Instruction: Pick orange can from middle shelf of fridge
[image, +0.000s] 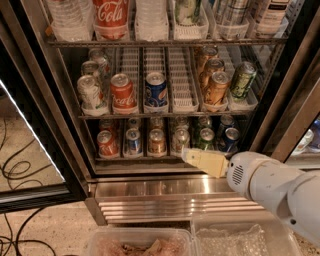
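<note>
Three copper-orange cans stand in one lane at the right of the middle shelf (165, 115); the front orange can (216, 89) has two more behind it (211, 69). A green can (242, 80) stands to its right. A red Coca-Cola can (122, 92) and a blue can (156, 90) stand further left. My gripper (192, 157), cream coloured on a white arm, is at the right, in front of the bottom shelf, below and left of the front orange can, touching nothing. The fridge (160, 200) stands with its door open.
An empty white lane tray (182, 82) lies between the blue can and the orange cans. Several cans fill the bottom shelf (156, 141). Bottles stand on the top rack (111, 15). The black door frame (50, 125) is on the left, with cables (15, 170) on the floor. Plastic bins (140, 245) sit below.
</note>
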